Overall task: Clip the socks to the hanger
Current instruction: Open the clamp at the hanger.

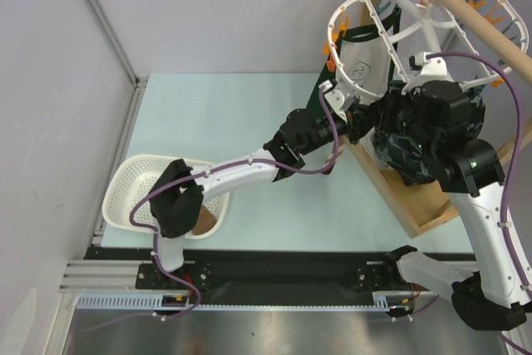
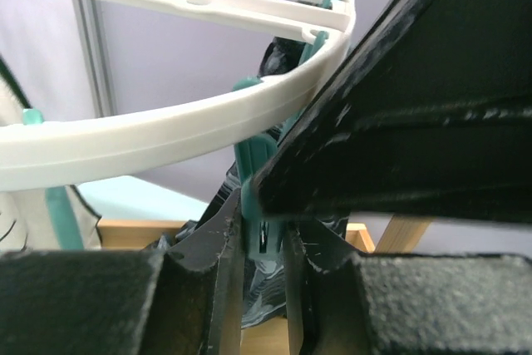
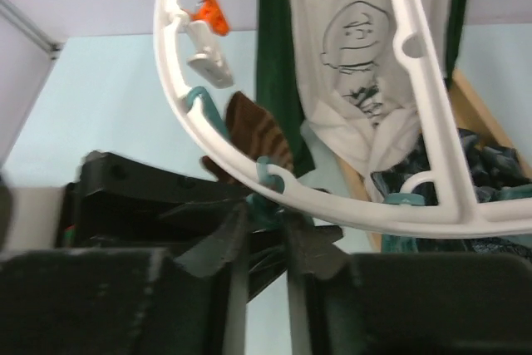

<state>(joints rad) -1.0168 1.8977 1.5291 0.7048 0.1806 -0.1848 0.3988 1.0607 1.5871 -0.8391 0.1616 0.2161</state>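
Note:
The white ring hanger (image 1: 363,4) hangs from a wooden rod at the top right; its rim also crosses the left wrist view (image 2: 166,135) and the right wrist view (image 3: 179,97). My left gripper (image 2: 264,247) is shut on a teal clip (image 2: 263,222) under the rim. My right gripper (image 3: 268,214) pinches that clip (image 3: 273,204) from the other side. Its black body (image 2: 399,122) fills the right of the left wrist view. A brown striped sock (image 3: 253,132) hangs just behind the rim; what holds it is hidden. Another brown sock (image 1: 205,220) lies in the basket.
A white perforated basket (image 1: 133,180) sits at the near left under the left arm. A white printed shirt (image 3: 357,47), a dark green cloth (image 3: 274,56) and a teal-patterned cloth (image 3: 490,155) hang on the hanger. A wooden stand (image 1: 416,205) is below. Orange clips (image 3: 212,14) line the rim.

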